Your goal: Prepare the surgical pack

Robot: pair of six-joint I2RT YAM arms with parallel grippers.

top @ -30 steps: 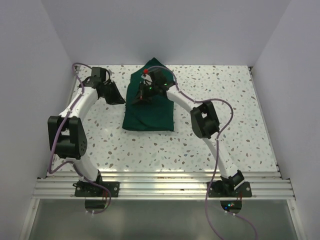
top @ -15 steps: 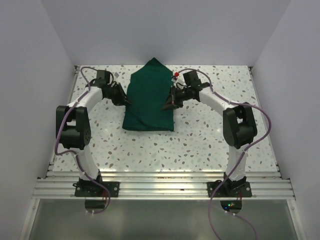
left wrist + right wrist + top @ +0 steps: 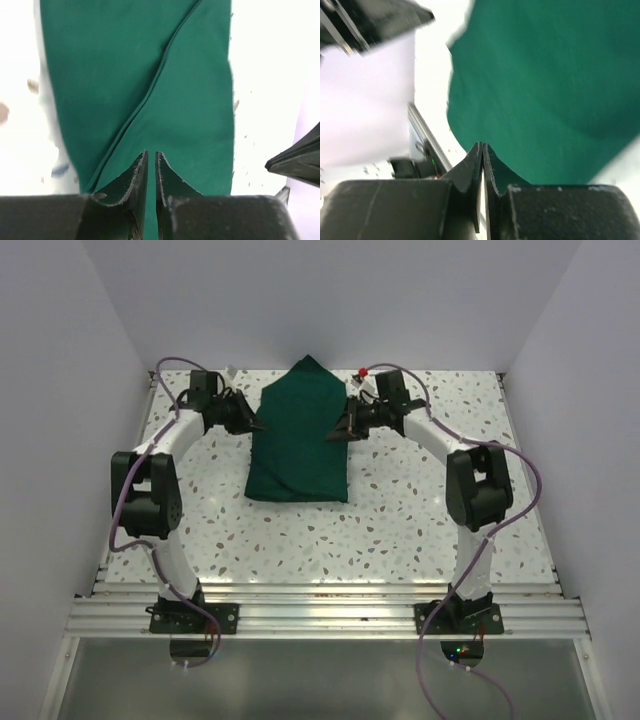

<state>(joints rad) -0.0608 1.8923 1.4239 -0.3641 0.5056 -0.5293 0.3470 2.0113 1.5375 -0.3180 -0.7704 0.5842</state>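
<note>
Pack: your surgical pack (image 3: pixel 300 435) lies as a folded dark green bundle on the far middle of the speckled table (image 3: pixel 400 525), its far end coming to a point near the back wall.
Folds: from the left wrist you see the pack (image 3: pixel 150 75) crossed by a long diagonal crease; from the right wrist its cloth (image 3: pixel 545 75) looks smooth.
Left gripper: your left gripper (image 3: pixel 262 426) sits at the pack's left edge, pointing in at it. Its fingers (image 3: pixel 135 175) are drawn narrow with only a thin slit between them, and nothing is in the slit (image 3: pixel 151 152).
Right gripper: your right gripper (image 3: pixel 332 437) sits at the pack's right edge, facing the left one. Its fingers (image 3: pixel 470 167) are pressed together at the tips (image 3: pixel 481 145), empty.
Contact: neither gripper touches the cloth.
</note>
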